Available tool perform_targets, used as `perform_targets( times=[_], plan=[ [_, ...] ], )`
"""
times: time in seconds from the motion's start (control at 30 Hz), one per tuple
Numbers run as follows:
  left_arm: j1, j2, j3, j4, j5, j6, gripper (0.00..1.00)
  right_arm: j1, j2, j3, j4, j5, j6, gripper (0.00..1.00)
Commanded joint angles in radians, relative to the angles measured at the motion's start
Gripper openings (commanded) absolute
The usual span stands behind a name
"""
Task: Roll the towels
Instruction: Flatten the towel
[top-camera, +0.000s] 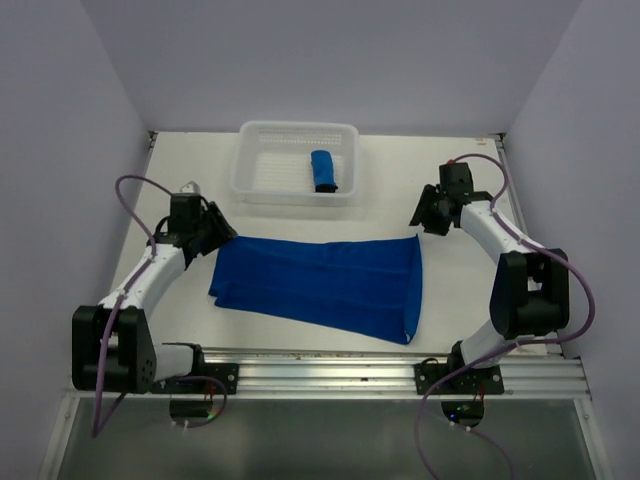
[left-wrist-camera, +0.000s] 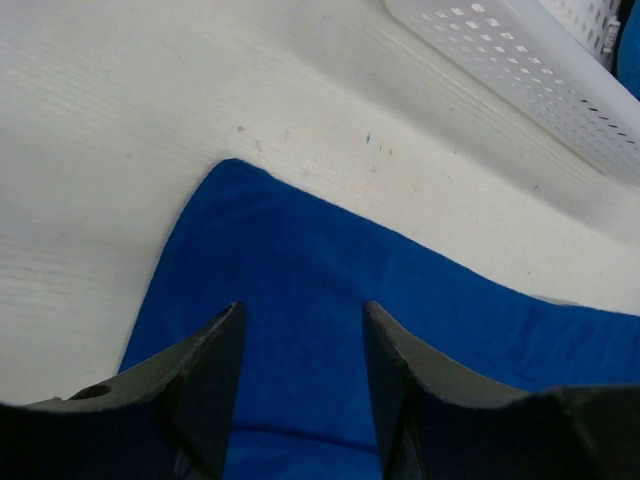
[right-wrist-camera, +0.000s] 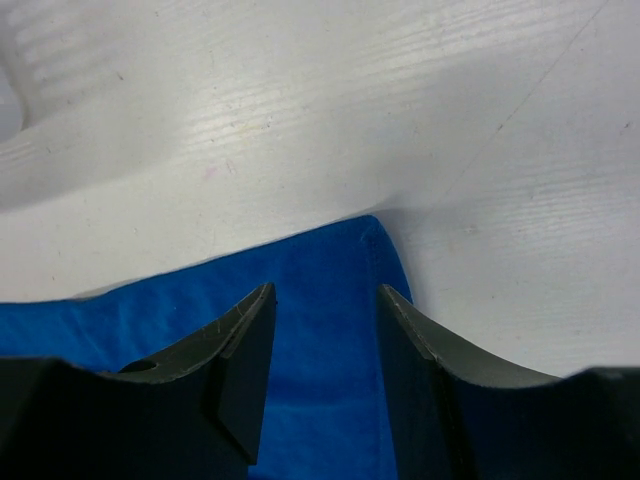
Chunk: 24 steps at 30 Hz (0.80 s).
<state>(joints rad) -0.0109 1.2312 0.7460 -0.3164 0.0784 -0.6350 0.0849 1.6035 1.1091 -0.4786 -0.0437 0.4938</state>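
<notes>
- Nearest me, the flat towel (top-camera: 325, 283) lies spread on the white table (top-camera: 290, 222), just beyond the metal rail (top-camera: 330, 365) where the arms are bolted.
- It is plain royal blue with no pattern. It is narrower at its left end and wider at its right, with a few soft creases across it.
- Along its right edge a strip looks folded over on itself.
- My left gripper (left-wrist-camera: 303, 320) sits above the towel's far left corner. Its fingers are spread, with blue cloth showing in the gap and nothing pinched.
- In that wrist view the corner is rounded and lies smooth on the table.
- My right gripper (right-wrist-camera: 325, 300) sits above the far right corner, fingers likewise apart and holding nothing.
- There I see a stitched hem running down the towel's edge.
- Farther back, the white plastic basket (top-camera: 275, 172) stands at the middle of the table's far edge, apart from the flat towel.
- Inside it, toward its right side, the rolled towel (top-camera: 322, 171) lies as a tight blue cylinder, its length running front to back.
</notes>
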Motion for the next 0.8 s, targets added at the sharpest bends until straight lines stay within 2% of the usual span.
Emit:
perform_targets(
  times=[0.0,0.03,0.23,0.77],
  plan=[
    [-0.073,0.088,0.061,0.129,-0.121,-0.002,0.55,-0.001,-0.013,0.046,0.009,-0.03,-0.052,0.48],
    [-0.078,0.1,0.061,0.135,-0.185,-0.002,0.55,-0.001,-0.017,0.046,0.003,-0.025,-0.061,0.48],
    [-0.092,0.234,0.156,0.097,-0.327,0.02,0.56,-0.001,-0.027,0.046,0.0,-0.045,-0.069,0.48],
    [-0.133,0.413,0.19,0.149,-0.379,0.029,0.5,-0.002,0.007,0.024,0.025,-0.091,-0.067,0.45]
  ],
)
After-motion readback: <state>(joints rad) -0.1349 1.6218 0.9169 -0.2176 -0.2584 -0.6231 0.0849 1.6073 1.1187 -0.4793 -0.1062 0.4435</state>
